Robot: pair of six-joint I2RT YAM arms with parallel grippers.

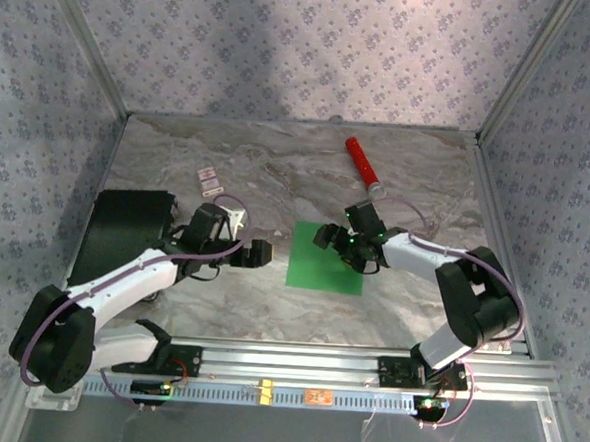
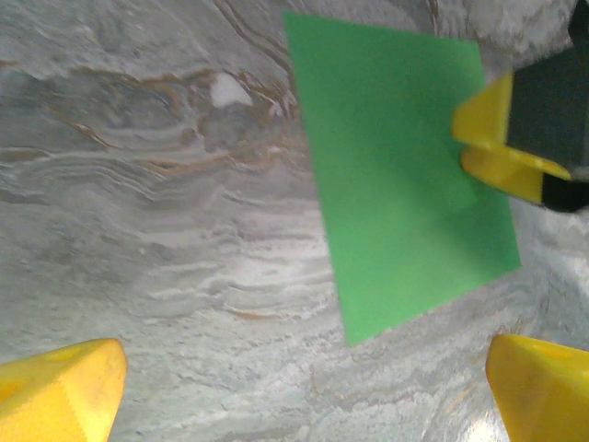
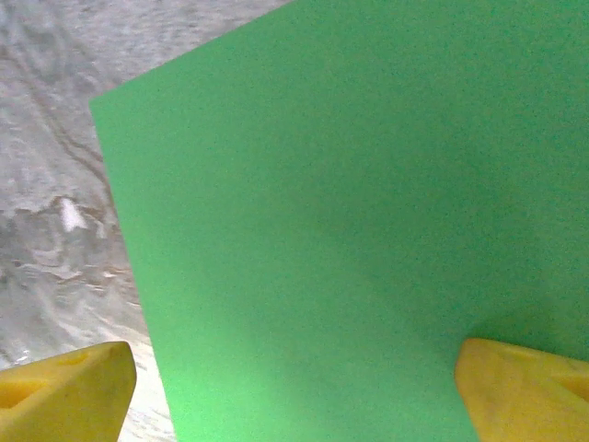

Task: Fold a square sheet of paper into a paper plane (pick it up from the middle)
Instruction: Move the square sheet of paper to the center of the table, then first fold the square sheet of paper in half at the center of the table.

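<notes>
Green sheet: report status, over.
Left gripper open, beside sheet. Right gripper open, over sheet. Sheet flat, unfolded. Red cylinder far off, nothing blocking.

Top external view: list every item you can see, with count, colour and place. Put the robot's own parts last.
square sheet of paper: one, bright green, flat at the table's centre
cylinder: one, red with a pale tip, far side, right of centre
small card: one, white with reddish marks, far side, left of centre
flat box: one, black, left edge
table: one, grey marble
walls: grey-blue patterned, three sides
rail: one, silver, near edge
left arm: one, white and black, near left
right arm: one, white and black, near right
left tool: one, open, left of the sheet
right tool: one, open, over the sheet's right part
</notes>
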